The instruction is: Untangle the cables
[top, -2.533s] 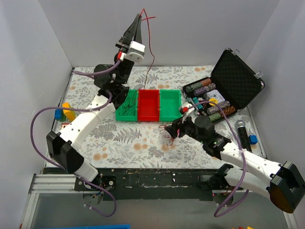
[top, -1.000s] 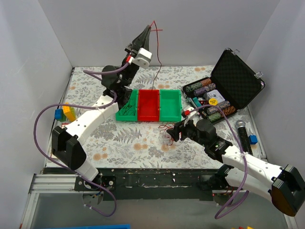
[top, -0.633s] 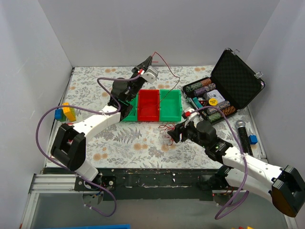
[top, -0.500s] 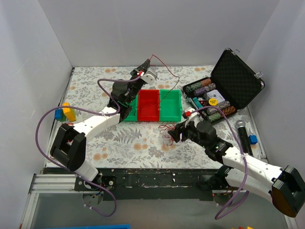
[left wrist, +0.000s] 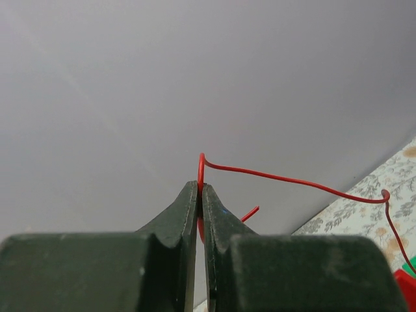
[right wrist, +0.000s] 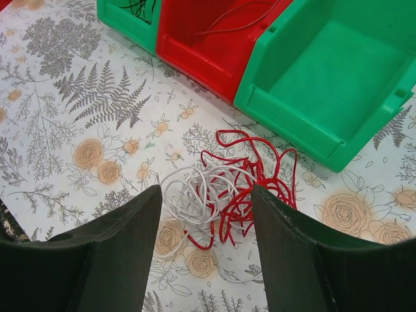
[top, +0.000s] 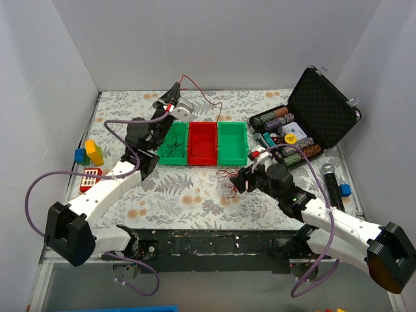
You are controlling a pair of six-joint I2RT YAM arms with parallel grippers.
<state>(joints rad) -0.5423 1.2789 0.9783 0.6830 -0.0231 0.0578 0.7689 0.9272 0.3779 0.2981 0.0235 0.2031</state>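
Note:
A clump of thin red and white cables lies on the floral table in front of the bins; it also shows in the top view. My right gripper is open and hovers just above the clump, its fingers either side of it. My left gripper is raised at the back left and shut on a single red cable that hangs down to the right over the red bin. In the left wrist view the jaws pinch that wire against the grey wall.
Three bins stand in a row: a green one with black wires, the red one with red wire, and an empty green one. An open black case of poker chips sits right. Coloured blocks lie at the left edge.
My left gripper has come down from high above the back wall and swung left, carrying the red cable with it. My right gripper has stayed over the clump.

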